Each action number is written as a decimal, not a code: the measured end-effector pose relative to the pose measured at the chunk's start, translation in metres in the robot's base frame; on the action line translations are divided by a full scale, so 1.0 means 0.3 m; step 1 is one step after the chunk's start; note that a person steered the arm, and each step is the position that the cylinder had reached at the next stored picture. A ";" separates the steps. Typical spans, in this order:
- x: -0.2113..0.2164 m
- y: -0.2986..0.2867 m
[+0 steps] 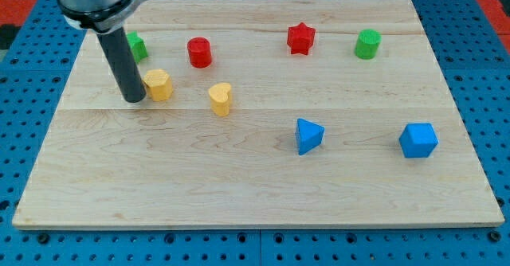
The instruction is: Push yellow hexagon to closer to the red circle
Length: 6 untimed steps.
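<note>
Yellow hexagon [159,84]: small pale-yellow block, flat top, faceted sides, upright on the board [255,186], toward its upper-left corner; red circle [199,52] sits up and to the view's right of it, near but apart, closer to the board's top edge.

We have no gripper and nothing to open or shut; just our dark rod coming down from the view's top-left; our tip [135,99] is on the board right at the hexagon's left side, touching or nearly so, can't tell which; it holds nothing.

Count, approx. by colour: 2 yellow, the hexagon plus a heart-like yellow block [221,99] to its right, slightly nearer the board's bottom edge; 2 red, the circle plus a red star [300,38] near the top edge, mid-board; 2 green, one green block [137,47] partly hidden behind our rod near the top-left corner, shape unclear, and a green cylinder [367,44] toward the top-right corner; 2 blue, a blue wedge [308,135] right of centre and a blue block [418,140] w/ angled faces near the right edge.
</note>
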<state>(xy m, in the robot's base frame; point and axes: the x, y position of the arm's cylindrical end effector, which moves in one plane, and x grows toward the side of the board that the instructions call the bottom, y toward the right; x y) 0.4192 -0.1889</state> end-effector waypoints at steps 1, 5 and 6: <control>-0.016 -0.022; -0.096 0.148; -0.162 0.171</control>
